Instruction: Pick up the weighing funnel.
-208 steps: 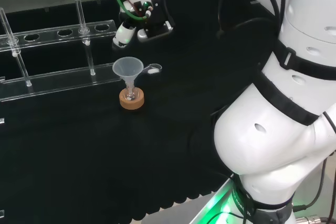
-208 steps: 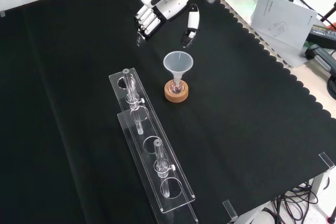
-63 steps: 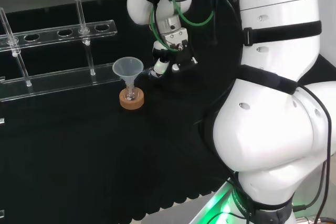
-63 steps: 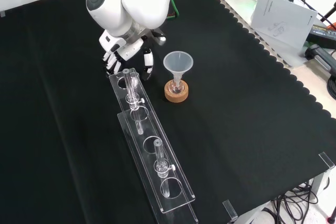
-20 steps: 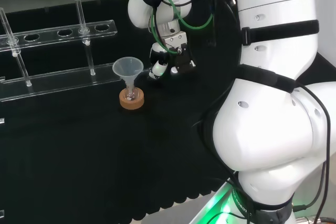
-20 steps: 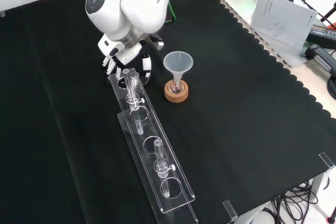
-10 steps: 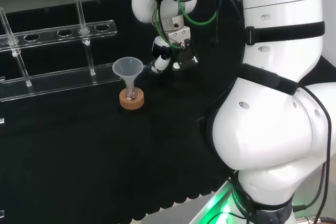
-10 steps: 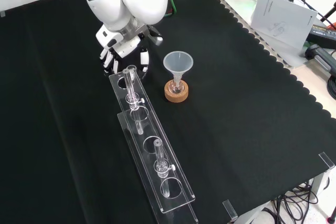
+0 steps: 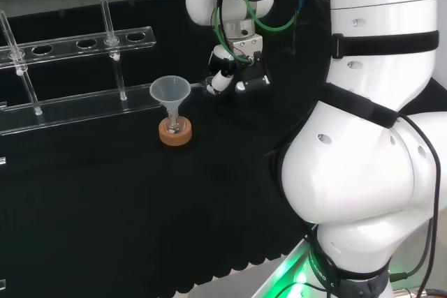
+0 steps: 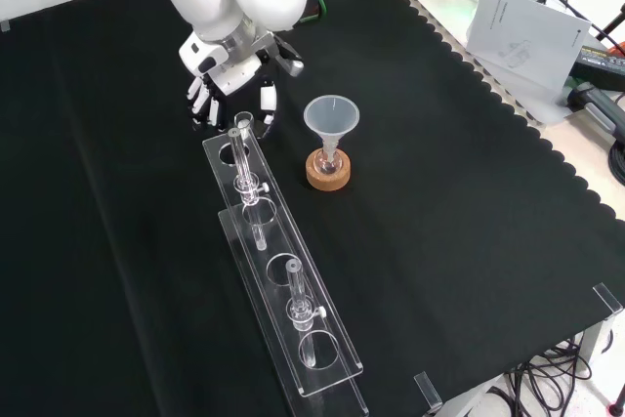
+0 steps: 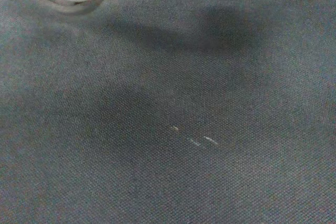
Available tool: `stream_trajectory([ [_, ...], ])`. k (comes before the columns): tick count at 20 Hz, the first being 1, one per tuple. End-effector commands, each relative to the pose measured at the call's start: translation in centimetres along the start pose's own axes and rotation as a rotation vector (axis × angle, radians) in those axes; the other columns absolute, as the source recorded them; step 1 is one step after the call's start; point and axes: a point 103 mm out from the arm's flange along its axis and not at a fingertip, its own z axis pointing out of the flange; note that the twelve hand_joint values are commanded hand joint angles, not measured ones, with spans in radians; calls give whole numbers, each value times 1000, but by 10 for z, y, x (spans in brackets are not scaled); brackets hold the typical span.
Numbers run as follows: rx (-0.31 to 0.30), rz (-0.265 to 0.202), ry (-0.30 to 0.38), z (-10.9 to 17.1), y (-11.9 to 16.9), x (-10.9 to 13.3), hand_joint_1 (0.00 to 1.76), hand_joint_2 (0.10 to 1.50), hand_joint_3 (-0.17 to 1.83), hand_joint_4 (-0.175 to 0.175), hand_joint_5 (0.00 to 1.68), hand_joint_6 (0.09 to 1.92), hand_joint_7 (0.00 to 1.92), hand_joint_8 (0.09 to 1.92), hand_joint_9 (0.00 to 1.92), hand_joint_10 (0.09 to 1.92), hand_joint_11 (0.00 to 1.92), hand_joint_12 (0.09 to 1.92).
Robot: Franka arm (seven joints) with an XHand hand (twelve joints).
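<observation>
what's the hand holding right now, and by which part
The black and white hand appears to pinch the small clear weighing funnel at one end, its other end pointing toward the big clear cone funnel.

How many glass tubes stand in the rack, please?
2. In the front view, one tube stands at the far end of the rack. A second tube stands towards its near end. The glass is clear, so another could be missed.
</observation>
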Motion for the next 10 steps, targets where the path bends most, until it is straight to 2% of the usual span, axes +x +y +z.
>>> stream_trajectory([
  [1,-47,2,24,-7,-4,-5,1063,732,671,175,1093,991,425,698,764,561,432,1304],
  [10,-114,14,61,-24,-9,-17,1062,737,665,175,1089,995,425,700,771,559,440,1298],
])
